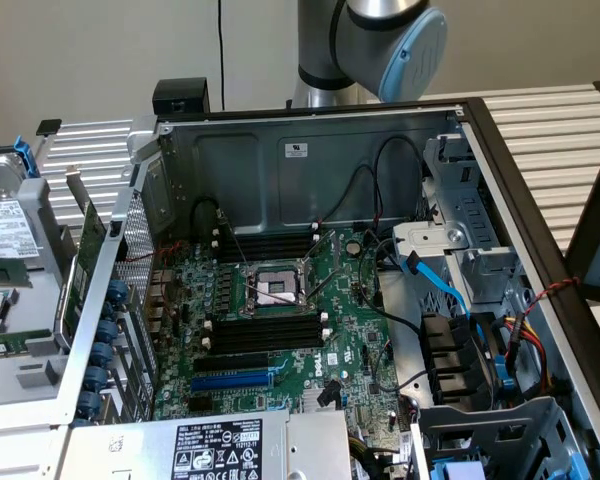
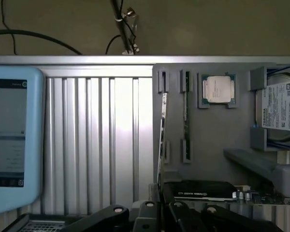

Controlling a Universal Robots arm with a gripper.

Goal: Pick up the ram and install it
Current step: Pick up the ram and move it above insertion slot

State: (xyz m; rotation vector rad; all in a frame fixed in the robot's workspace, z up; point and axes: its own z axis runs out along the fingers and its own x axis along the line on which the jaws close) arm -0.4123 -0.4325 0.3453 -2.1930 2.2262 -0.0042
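Here, the ram point(image 2: 161, 137), a long, thin green stick seen edge-on with a pale label strip along its length, stands in front of the grey parts tray point(image 2: 217, 140). It leans slightly off the line of the tray's holder clips point(image 2: 163, 81). It is just beside a second stick point(image 2: 185, 116), which is seated in the tray's neighbouring holder. The gripper point(image 2: 160, 197) is nearly closed, with its black fingers point(image 2: 178, 211) drawn in at the ram's near end. The contact is partly hidden from this angle, but the gripper appears to have the ram pinched between its fingers. On the same tray, a processor chip point(image 2: 218, 89) sits in a recess beyond the second stick. A hard drive point(image 2: 282, 111) lies at the tray's far edge, and a black graphics card point(image 2: 203, 190) rests along the tray's near side, close to the gripper.
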